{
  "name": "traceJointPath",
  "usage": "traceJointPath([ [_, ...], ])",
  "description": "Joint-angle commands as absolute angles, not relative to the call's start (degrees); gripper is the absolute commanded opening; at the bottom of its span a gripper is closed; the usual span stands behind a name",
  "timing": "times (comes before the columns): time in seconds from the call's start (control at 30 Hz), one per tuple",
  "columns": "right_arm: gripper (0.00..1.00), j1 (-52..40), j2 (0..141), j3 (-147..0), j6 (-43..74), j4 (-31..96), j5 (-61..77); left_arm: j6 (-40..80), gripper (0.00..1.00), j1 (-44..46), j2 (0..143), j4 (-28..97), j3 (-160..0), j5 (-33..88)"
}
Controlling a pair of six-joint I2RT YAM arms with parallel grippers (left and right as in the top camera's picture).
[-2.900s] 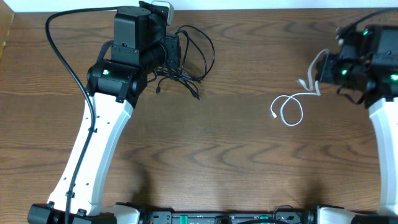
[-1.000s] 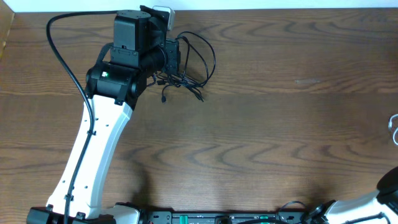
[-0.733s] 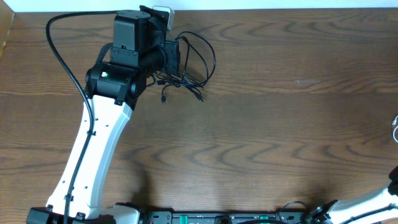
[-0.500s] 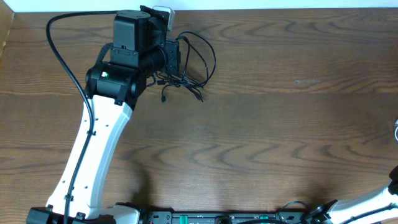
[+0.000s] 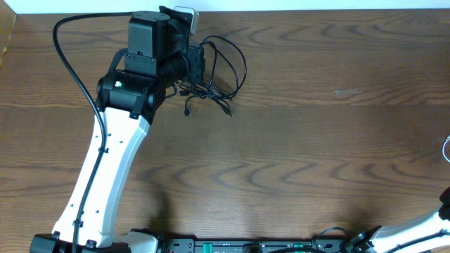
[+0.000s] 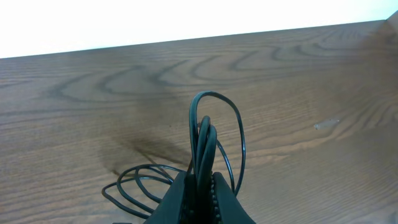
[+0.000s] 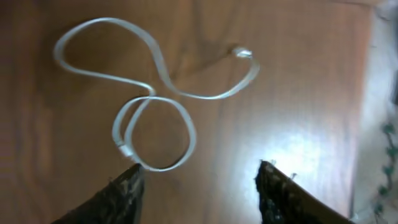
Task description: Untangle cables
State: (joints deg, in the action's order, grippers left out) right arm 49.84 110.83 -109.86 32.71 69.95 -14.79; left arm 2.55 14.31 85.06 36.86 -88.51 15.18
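Thin black cable (image 5: 244,68) hangs above the upper middle of the dark wood-grain desk (image 5: 316,154), bunched in several loops. Left gripper (image 6: 200,182): jaws pinched tight on the bunch. My left wrist view shows a few strands rising upright out of the jaws and arching over, with more loops hanging in the air to the lower left. Overhead, loose ends with small plugs trail just beside the gripper.

Thin white cable (image 7: 154,93) lies well apart, at the desk's right edge; overhead catches only a sliver at the frame border. The right wrist view is blurred and shows the cable flat on the wood: one closed ring, two open bends, a plug end at upper right. Right gripper (image 7: 199,177): jaws spread wide, gripping nothing, over the ring. I cannot tell if either finger touches it.
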Motion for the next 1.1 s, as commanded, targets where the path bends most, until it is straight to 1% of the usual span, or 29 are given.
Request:
traceJointPath([
  [0.0, 0.64, 47.8, 106.5, -109.9, 21.9, 67.6, -0.3, 1.5, 0.08, 14.2, 83.4, 36.4, -88.2, 16.3],
  [0.07, 0.68, 46.1, 104.6, -109.9, 13.6, 65.0, 8.1, 1.5, 0.08, 14.2, 83.4, 36.3, -88.2, 16.3],
  [0.1, 0.87, 45.0, 103.5, -109.9, 9.2, 64.0, 13.1, 1.5, 0.08, 14.2, 83.4, 36.2, -88.2, 16.3],
  [0.13, 0.95, 43.8, 102.3, -109.9, 4.8, 63.5, 19.0, 1.5, 0.08, 14.2, 83.4, 36.2, -88.2, 16.3],
  [0.2, 0.98, 41.2, 100.4, -109.9, -4.9, 63.9, 31.3, 1.5, 0.08, 14.2, 83.4, 36.2, -88.2, 16.3],
  [0.3, 0.99, 37.2, 99.0, -109.9, -11.0, 66.7, 39.2, 1.5, 0.08, 14.2, 83.4, 36.0, -88.2, 16.3],
  [0.33, 0.99, 35.0, 98.9, -109.9, -14.7, 68.6, 41.1, 1.5, 0.08, 14.2, 83.4, 35.9, -88.2, 16.4],
  [0.43, 0.94, 28.8, 99.2, -109.6, -22.6, 73.6, 44.5, 0.5, 0.08, 14.2, 83.4, 35.6, -88.2, 19.4],
  [0.5, 0.84, 24.4, 99.4, -108.9, -24.3, 74.5, 44.4, -0.4, 0.08, 14.2, 83.4, 35.5, -88.2, 23.2],
  [0.67, 0.81, 14.5, 99.5, -103.5, -23.9, 67.5, 44.1, -1.3, 0.08, 14.2, 83.2, 35.2, -88.2, 31.7],
  [0.8, 0.81, 9.1, 99.5, -97.9, -21.4, 60.5, 44.5, -1.5, 0.08, 14.2, 82.2, 34.9, -88.2, 34.9],
  [0.93, 0.77, 4.6, 99.5, -93.1, -21.5, 55.7, 47.5, -1.7, 0.08, 14.2, 80.1, 33.7, -88.2, 38.7],
  [1.07, 0.63, 1.9, 99.5, -90.9, -21.5, 53.8, 51.2, -1.7, 0.08, 14.2, 78.2, 32.9, -88.2, 39.9],
])
